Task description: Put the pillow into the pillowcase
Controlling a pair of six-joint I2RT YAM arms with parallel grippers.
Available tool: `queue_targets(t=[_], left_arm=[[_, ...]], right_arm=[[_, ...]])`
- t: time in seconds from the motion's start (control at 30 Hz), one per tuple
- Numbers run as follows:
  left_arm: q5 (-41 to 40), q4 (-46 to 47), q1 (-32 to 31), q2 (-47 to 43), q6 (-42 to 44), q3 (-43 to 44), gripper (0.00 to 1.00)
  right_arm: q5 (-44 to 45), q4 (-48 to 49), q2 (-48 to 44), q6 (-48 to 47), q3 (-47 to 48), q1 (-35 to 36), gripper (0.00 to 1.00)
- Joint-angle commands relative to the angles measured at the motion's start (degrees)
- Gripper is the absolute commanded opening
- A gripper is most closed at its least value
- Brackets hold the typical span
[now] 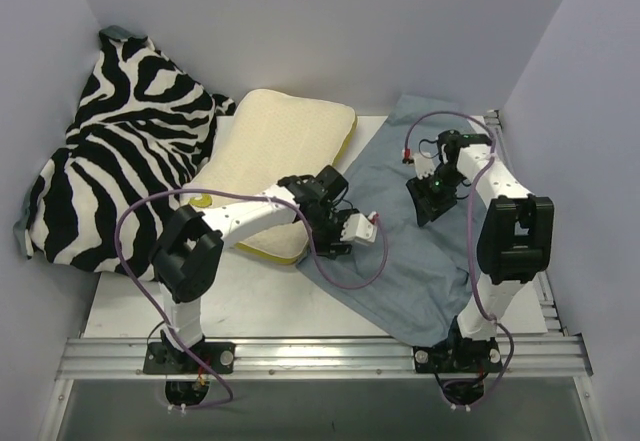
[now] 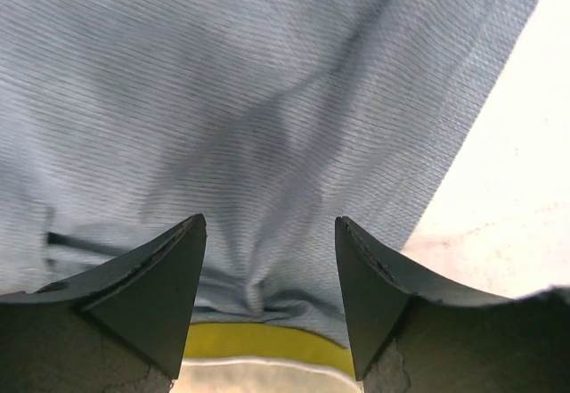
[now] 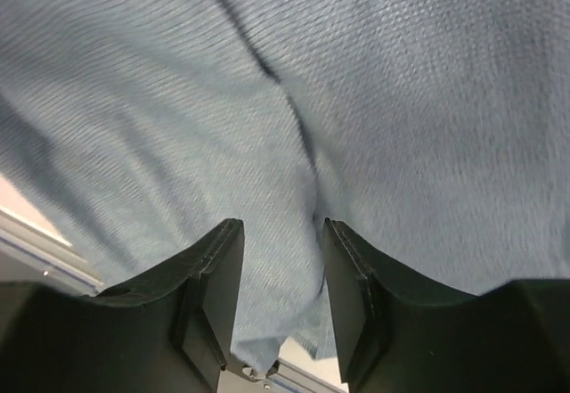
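Grey-blue cloth is pretty much all we get from both wrist cams, so that's the pillowcase (image 1: pixel 420 261), lying plain side up and a bit rumpled over the 3 to 5 o'clock part of the white tabletop (image 1: pixel 250 301). The pillow (image 1: pixel 285 141) sits outside it, up around 11 o'clock. Its 9 o'clock side is up against the zebra-print cloth (image 1: pixel 120 161), and its near corner meets the case's 9 o'clock edge. So nothing's inside anything yet.

Left fingers (image 2: pixel 160 277) are spread wide and pinching nothing. They hover right at that meeting point, with the pillow's yellow edge peeking out from under the cloth hem between them. Right fingers (image 3: pixel 214 277) are over toward the case's 1 o'clock end and much closer together. A crease of fabric runs straight into the gap, so we read that as still closing, not yet pinching, on a fold of the pillowcase.

Our guess on the step: we're hunting for the opening, not stuffing. As we see it, the next move needs the left side to close on just the top layer at the hem and lift it. Meanwhile the right holds the case anchored, so a mouth opens toward the pillow. Grabbing both layers, or the pillow corner with them, would seal it shut.
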Motion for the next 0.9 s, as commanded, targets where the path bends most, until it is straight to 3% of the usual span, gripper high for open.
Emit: queue_targets(t=[0.0,0.2,0.33,0.4,0.67,0.87], left_arm=[[1.93,5.67,-0.18,-3.28,-1.67,-3.45,0.68],[0.35,6.9,-0.26,-2.93,-2.29,-7.05,0.69],[-0.26,6.99,-0.53,-1.18,-1.32,-6.97,0.69],[-0.35,6.99,-0.62,0.23,-1.41,-6.36,0.69],[-2.46,5.32,-0.35,4.27,2.46,-6.35,0.6],[-4.13,3.74,-0.18,5.24,5.18,-7.67,0.57]], right_arm=[[4.48,2.09,3.6,1.61,-0.5,0.26,0.4],[7.12,5.43,8.18,1.7,0.02,0.97,0.32],[7.47,5.69,9.5,1.61,-0.67,1.14,0.19],[8.17,5.78,9.59,1.44,-0.94,1.14,0.0],[8.44,4.99,3.79,0.82,1.16,-1.31,0.0],[7.03,2.71,2.38,1.88,8.19,-5.01,0.0]])
